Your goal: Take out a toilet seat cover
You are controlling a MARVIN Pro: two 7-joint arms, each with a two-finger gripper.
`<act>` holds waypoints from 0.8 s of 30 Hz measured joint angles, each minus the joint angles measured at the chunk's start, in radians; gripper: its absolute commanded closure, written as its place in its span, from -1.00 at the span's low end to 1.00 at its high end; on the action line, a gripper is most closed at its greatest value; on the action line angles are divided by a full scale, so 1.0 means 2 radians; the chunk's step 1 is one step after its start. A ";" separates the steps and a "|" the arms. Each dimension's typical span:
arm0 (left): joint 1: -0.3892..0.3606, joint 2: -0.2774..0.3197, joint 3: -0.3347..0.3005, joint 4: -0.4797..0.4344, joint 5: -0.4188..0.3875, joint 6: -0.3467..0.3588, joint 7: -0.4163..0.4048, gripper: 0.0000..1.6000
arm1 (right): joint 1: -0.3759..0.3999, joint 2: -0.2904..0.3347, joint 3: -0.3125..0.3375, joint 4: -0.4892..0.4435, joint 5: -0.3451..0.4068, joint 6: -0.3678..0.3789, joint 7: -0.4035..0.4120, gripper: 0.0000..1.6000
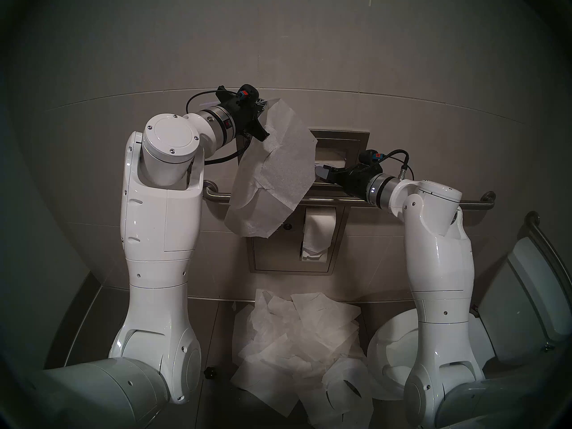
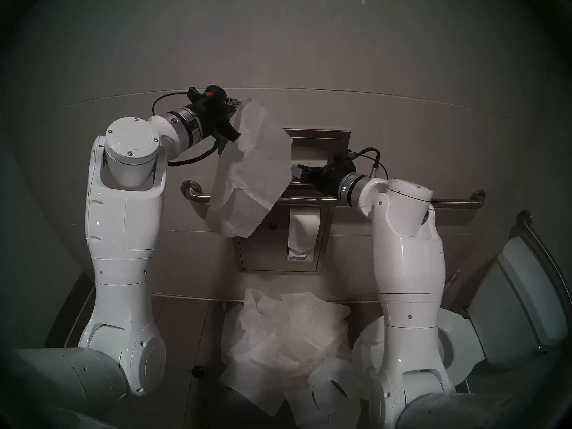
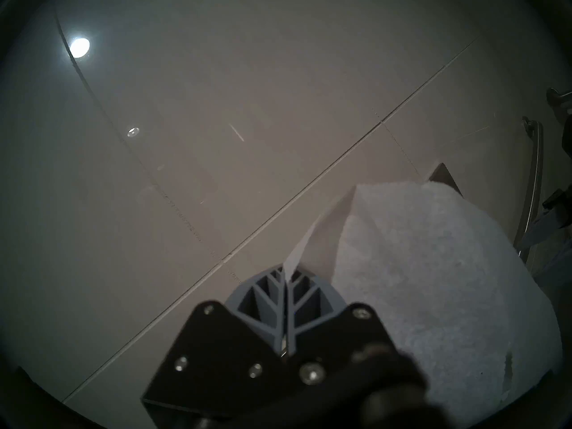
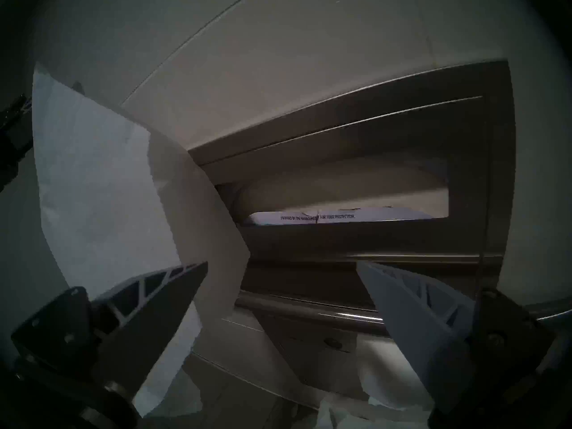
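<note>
Before the dispenser (image 1: 339,146), left pincer (image 3: 286,273) pinches the toilet seat cover (image 1: 275,168); right pincer (image 4: 281,264) gapes empty.

You will find all four views dim, with a grey-brown cast and a dark fisheye rim that bends straight tile lines near the edges. In the left wrist view, a ceiling light (image 3: 79,47) glares as a blown-out white spot at upper left. In both head views, the white robot arms (image 1: 161,221) carry small specular highlights, and the grab bar (image 1: 340,199) shows a thin glint. The right wrist view is darkest: the dispenser slot (image 4: 340,196) lies in shadow, and the printed line inside is blurred. Near parts at the bottom of each wrist view are out of focus.
</note>
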 measured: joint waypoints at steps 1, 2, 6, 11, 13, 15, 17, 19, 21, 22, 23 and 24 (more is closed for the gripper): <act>0.000 -0.001 0.003 0.001 0.000 0.000 0.000 1.00 | -0.002 0.001 0.002 -0.009 -0.001 0.002 0.000 -1.00; 0.000 -0.001 0.004 0.002 0.000 0.000 0.001 1.00 | -0.003 0.002 0.003 -0.012 -0.001 0.003 0.001 -1.00; -0.001 -0.004 0.009 0.007 0.000 -0.001 0.003 1.00 | -0.008 0.006 0.010 -0.033 -0.001 0.008 0.005 -1.00; -0.003 -0.007 0.014 0.015 0.000 -0.003 0.007 1.00 | -0.020 0.010 0.010 -0.059 0.002 0.018 0.012 -1.00; -0.004 -0.008 0.015 0.018 0.000 -0.004 0.008 1.00 | -0.027 0.012 0.010 -0.069 0.003 0.023 0.014 -1.00; -0.005 -0.009 0.016 0.021 0.000 -0.004 0.010 1.00 | -0.035 0.013 0.011 -0.080 0.003 0.030 0.016 -1.00; -0.007 -0.011 0.017 0.024 -0.001 -0.005 0.012 1.00 | -0.047 0.014 0.013 -0.092 0.003 0.036 0.016 -1.00; -0.008 -0.012 0.017 0.027 -0.001 -0.006 0.013 1.00 | -0.057 0.015 0.017 -0.102 0.004 0.039 0.016 -1.00; -0.009 -0.012 0.017 0.029 -0.001 -0.007 0.015 1.00 | -0.067 0.016 0.020 -0.111 0.003 0.039 0.016 -1.00; -0.009 -0.013 0.017 0.030 -0.001 -0.007 0.015 1.00 | -0.070 0.016 0.021 -0.113 0.003 0.039 0.015 -1.00; -0.009 -0.013 0.017 0.031 -0.001 -0.008 0.016 1.00 | -0.076 0.016 0.023 -0.119 0.003 0.039 0.014 -1.00; -0.010 -0.014 0.017 0.033 -0.001 -0.009 0.017 1.00 | -0.080 0.017 0.025 -0.123 0.003 0.039 0.012 -1.00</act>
